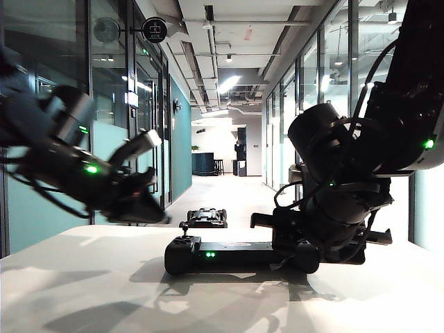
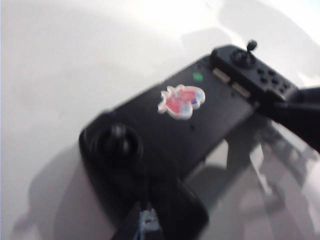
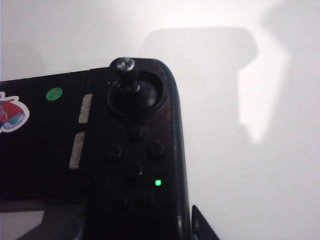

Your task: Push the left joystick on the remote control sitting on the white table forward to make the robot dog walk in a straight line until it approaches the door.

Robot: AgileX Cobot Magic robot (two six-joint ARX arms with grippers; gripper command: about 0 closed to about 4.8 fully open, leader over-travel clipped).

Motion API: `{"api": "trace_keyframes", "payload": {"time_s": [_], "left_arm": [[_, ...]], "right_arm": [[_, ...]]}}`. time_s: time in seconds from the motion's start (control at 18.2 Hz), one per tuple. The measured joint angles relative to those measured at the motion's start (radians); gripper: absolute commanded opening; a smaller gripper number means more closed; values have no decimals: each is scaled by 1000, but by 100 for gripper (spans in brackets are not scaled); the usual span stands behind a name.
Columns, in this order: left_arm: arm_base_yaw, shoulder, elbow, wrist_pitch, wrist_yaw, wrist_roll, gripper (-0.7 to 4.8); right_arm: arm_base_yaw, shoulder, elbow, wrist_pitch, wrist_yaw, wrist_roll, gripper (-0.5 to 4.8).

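The black remote control [image 1: 236, 254] lies on the white table [image 1: 83, 277], two green lights on its front. Its left joystick [image 1: 184, 226] stands upright at the left end; the left wrist view shows this stick [image 2: 118, 134] untouched. My left gripper [image 1: 161, 216] hovers above and left of that end, its fingertips [image 2: 144, 220] together and holding nothing. My right gripper [image 1: 302, 253] clamps the controller's right end, beside the twin stick [image 3: 124, 65]; one finger [image 3: 201, 226] shows outside that end. The robot dog [image 1: 207, 217] stands on the corridor floor beyond the table.
A long corridor runs away behind the table, with glass doors [image 1: 149, 125] on its left and glass walls [image 1: 312, 90] on its right. A red-white sticker [image 2: 182, 100] marks the controller's middle. Which door the task means I cannot tell.
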Motion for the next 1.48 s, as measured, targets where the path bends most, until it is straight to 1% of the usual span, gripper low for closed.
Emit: {"api": "trace_keyframes", "payload": {"time_s": [0.11,0.22,0.55,0.82,1.1,1.48], "left_arm": [[-1,61,72,1,31,1,-5],[-2,110,119,2,36,0,-5],[-16,198,219,-2,60,0,-5],[-17,226,236,-1,48,1,-5],[-18,233,236,30,-2,0,-5],[-18,245,236,59,-3,1,-5]], "right_arm": [[0,0,0,0,-1,0,228],[0,0,0,0,-1,0,228],[0,0,0,0,-2,0,228],[0,1,0,1,-4,0,228],[0,1,0,2,-8,0,228],[0,1,0,1,-8,0,228]]}}
